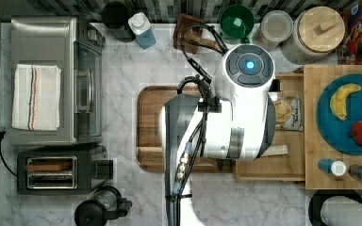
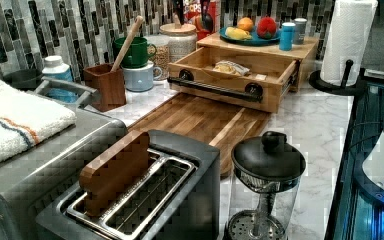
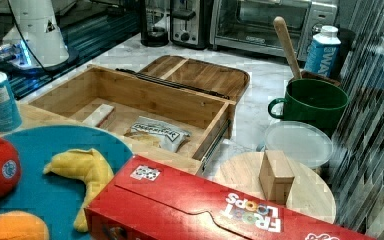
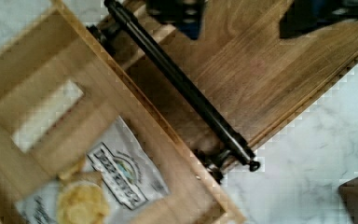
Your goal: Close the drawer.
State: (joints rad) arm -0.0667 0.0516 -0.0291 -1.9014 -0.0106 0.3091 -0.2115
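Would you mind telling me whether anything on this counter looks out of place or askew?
The drawer under the butcher-block top stands pulled out, its front over the brown tray. A snack bag lies flat inside it. Nothing looks spilled or broken.

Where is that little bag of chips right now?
The chip bag lies inside the open drawer, toward the right view's right, below the countertop holding the blue plate.
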